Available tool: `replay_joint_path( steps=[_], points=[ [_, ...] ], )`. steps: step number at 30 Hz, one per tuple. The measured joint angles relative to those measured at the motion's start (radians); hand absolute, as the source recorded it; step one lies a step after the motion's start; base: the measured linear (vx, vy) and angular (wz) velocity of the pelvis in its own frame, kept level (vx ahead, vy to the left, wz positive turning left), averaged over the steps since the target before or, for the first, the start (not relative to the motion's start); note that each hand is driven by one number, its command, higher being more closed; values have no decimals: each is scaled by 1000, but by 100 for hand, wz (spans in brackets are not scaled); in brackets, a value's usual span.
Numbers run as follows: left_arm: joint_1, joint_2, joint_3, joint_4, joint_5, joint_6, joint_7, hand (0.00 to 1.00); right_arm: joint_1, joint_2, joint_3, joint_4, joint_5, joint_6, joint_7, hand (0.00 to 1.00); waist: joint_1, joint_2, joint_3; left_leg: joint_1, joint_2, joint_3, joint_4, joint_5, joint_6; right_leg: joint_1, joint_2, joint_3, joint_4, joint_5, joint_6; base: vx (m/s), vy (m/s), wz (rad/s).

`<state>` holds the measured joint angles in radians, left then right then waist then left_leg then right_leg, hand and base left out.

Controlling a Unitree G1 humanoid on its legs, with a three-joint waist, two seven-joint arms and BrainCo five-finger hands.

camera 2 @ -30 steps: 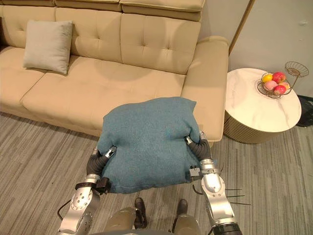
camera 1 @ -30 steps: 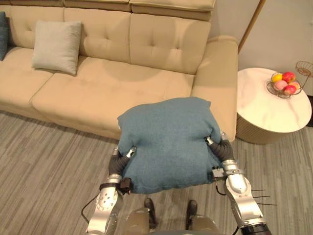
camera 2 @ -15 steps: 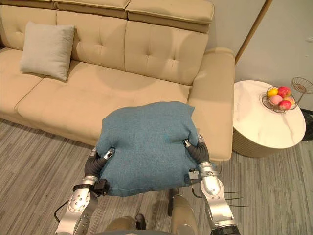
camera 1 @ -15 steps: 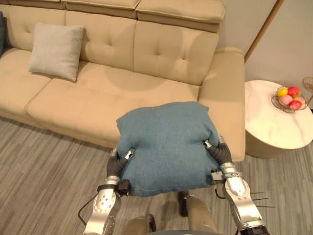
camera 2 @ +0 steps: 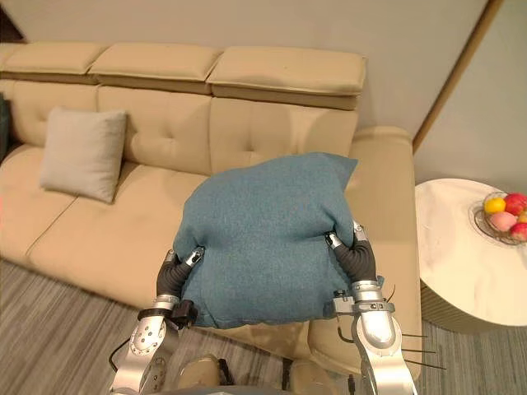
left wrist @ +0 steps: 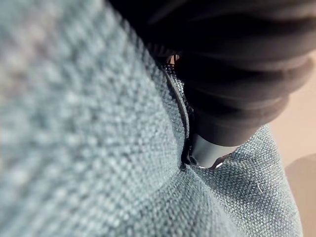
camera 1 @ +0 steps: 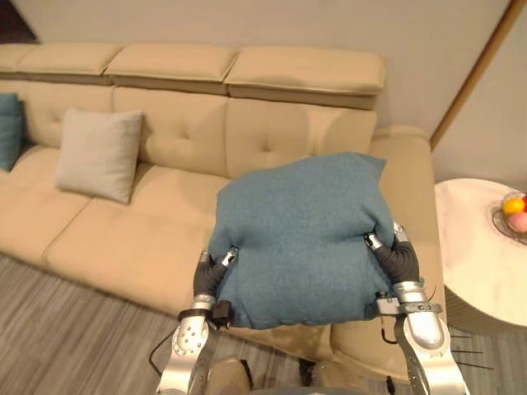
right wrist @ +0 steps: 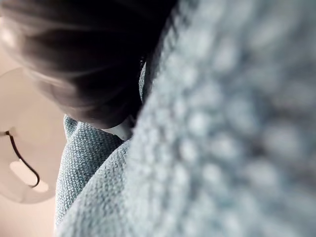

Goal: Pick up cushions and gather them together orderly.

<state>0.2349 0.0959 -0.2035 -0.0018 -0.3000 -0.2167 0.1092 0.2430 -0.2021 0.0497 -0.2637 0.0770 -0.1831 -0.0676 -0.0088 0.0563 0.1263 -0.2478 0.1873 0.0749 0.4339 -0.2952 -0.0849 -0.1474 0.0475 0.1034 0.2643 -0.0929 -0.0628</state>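
A large blue cushion (camera 1: 305,230) hangs in the air between both hands, in front of the right seat of the beige sofa (camera 1: 156,214). My left hand (camera 1: 211,276) grips its left edge and my right hand (camera 1: 398,260) grips its right edge, thumbs pressed on top. Its woven cloth (left wrist: 98,148) lies right against the left hand's dark cover (left wrist: 232,74), and likewise in the right wrist view (right wrist: 222,123). A light grey-beige cushion (camera 1: 99,154) leans on the sofa back at the left. Part of another blue cushion (camera 1: 8,130) shows at the far left.
A round white marble side table (camera 2: 461,263) stands right of the sofa's armrest (camera 2: 387,206), with a wire basket of fruit (camera 2: 504,216) on it. Grey wood-look floor (camera 1: 74,329) runs in front of the sofa.
The camera has come closer to the sofa and looks higher. Both hands have carried the blue cushion closer, so it now covers the sofa's right seat and armrest.
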Motion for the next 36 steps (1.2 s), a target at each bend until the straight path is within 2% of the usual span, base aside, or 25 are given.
replay_joint_path(
  steps=[1,2,3,4,6,8,9,10,13,16,17,19,21,23,25,26,29,30,31,33,36],
  points=[
    [7,-1,0,1,1,0,0,100,-14,0,0,31,-1,0,0,100,-1,1,-1,15,-13,-26,-61,18,-20,5,1,41,4,-9,21,193,302,-116],
    [11,-4,-1,5,3,0,0,100,-16,-2,0,60,-2,0,0,100,-5,17,-11,36,-13,-31,-129,83,-8,3,14,83,11,-21,46,187,327,-111],
    [11,-5,-2,8,3,0,0,100,-16,-1,0,71,-3,0,0,100,-6,24,-15,43,-13,-30,-141,138,-11,2,20,96,12,-25,55,193,376,-106],
    [10,2,-1,20,6,0,0,100,-16,11,1,96,-9,0,0,100,-5,16,-17,54,-15,-17,-134,193,-18,4,17,134,11,-31,78,188,381,-88],
    [10,21,-1,44,14,1,-1,100,-7,39,4,109,-15,1,3,100,-28,-28,-26,70,-64,70,-146,177,9,-4,-38,197,-13,-32,130,163,399,-82],
    [13,33,0,46,18,1,-1,100,-20,39,11,123,-24,1,7,100,-26,-37,-29,79,-79,121,-147,168,25,-15,-57,235,-26,-21,151,52,276,-74],
    [13,46,6,46,19,0,-1,100,-46,40,25,146,-32,1,7,100,-26,-38,-30,84,-90,167,-147,157,41,-25,-73,269,-49,-4,176,3,196,-80],
    [13,48,13,46,20,0,-1,100,-61,40,32,158,-32,1,7,100,-24,-38,-30,86,-92,183,-148,154,46,-34,-77,275,-55,3,181,-20,213,-100],
    [5,62,47,47,41,0,4,100,-157,40,71,246,-32,1,6,100,-10,-39,-29,83,-96,258,-168,146,58,-67,-91,270,-105,60,179,-66,132,-76],
    [-26,68,56,47,79,0,25,100,-194,38,79,284,-43,1,-2,100,-9,-36,-28,49,-95,267,-183,148,59,-93,-106,231,-165,102,160,-75,22,-18],
    [-55,70,56,56,90,0,42,100,-232,36,85,314,-51,1,-22,100,-8,-36,-28,23,-94,265,-187,159,61,-113,-110,211,-185,120,146,-77,-19,3],
    [-117,75,57,77,114,0,73,100,-296,32,89,347,-64,1,-48,100,-9,-32,-19,-18,-100,256,-197,185,68,-143,-119,188,-215,155,146,-52,-27,13],
    [-219,91,58,99,128,0,113,100,-398,31,92,386,-86,1,-80,100,-3,-28,12,-72,-102,252,-215,223,75,-182,-130,148,-243,205,136,-86,-34,12],
    [-379,116,58,121,145,1,182,100,-561,27,96,441,-109,3,-154,100,1,-25,69,-144,-106,239,-225,264,80,-245,-137,113,-253,242,143,-129,-33,20],
    [-492,124,59,146,157,5,230,100,-648,27,91,456,-127,19,-207,100,15,-25,80,-195,-104,228,-225,284,80,-291,-136,99,-253,257,147,-141,-45,23],
    [-600,132,59,169,161,9,273,100,-726,28,74,465,-131,30,-249,100,29,-26,115,-207,-100,219,-225,296,79,-296,-134,87,-253,265,147,-133,-44,22],
    [-792,174,58,205,165,14,357,100,-884,31,41,495,-137,38,-328,100,35,-25,132,-262,-97,197,-227,317,74,-343,-131,58,-248,275,145,-136,-35,24],
    [-929,200,57,229,173,14,395,100,-988,33,4,506,-140,36,-364,100,50,-26,164,-273,-99,192,-246,341,73,-360,-130,54,-248,287,140,-98,-29,16],
    [-989,209,58,249,179,13,403,100,-1034,34,-12,524,-142,36,-376,100,53,-26,177,-275,-101,191,-258,351,71,-366,-130,52,-248,291,139,-107,-32,18],
    [-1234,257,60,342,196,12,439,100,-1236,36,-73,632,-147,33,-421,100,53,-25,217,-295,-110,168,-313,406,69,-397,-131,30,-256,308,136,-111,-33,24],
    [-1421,271,99,445,202,11,443,100,-1410,35,-135,771,-148,32,-450,100,51,-19,231,-317,-122,144,-378,465,68,-421,-131,7,-291,340,130,-73,-24,23]
  ],
)
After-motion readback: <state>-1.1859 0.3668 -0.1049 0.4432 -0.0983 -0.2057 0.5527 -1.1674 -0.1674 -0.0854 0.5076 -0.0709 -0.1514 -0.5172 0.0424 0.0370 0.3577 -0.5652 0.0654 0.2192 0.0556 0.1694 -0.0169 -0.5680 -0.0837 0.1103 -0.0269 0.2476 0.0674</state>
